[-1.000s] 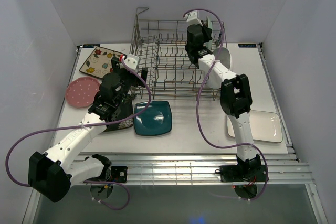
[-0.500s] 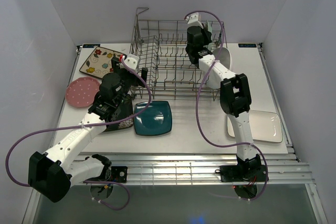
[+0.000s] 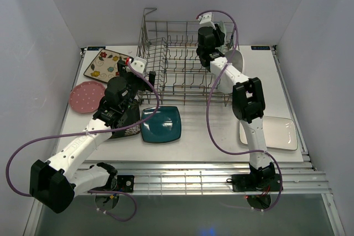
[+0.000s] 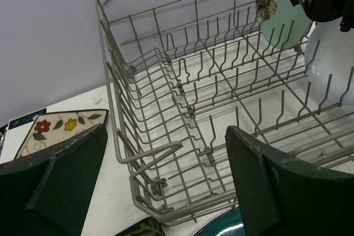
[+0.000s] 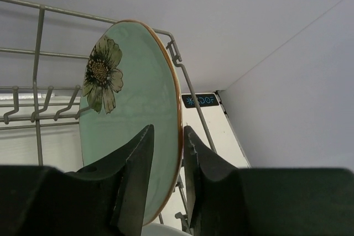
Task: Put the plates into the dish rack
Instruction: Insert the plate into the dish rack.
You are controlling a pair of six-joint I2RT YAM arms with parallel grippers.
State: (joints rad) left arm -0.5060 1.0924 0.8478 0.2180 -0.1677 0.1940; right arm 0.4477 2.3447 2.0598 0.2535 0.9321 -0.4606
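White rectangular plate (image 3: 271,134): flat on the table at our near right, well apart from the rack.
Teal square plate (image 3: 161,124): flat, just in front of the dish rack (image 3: 166,75).
Dark patterned plate (image 3: 128,131): beside the teal one, mostly hidden under our left arm.
Left gripper (image 4: 166,131): spread wide and empty, just left of the rack and facing into it.
Pink dotted plate (image 3: 84,96): flat on the table, left of the rack.
Cream floral plate (image 3: 102,64): flat, beyond the pink one.
White oval plate (image 4: 332,53): upright among the tines at the rack's right end.
Mint-green plate (image 5: 127,109): upright at the rack's far right, next to the oval one.
Right gripper (image 5: 168,136): fingers astride the mint-green plate's rim and narrowly parted; we cannot tell whether they press it.
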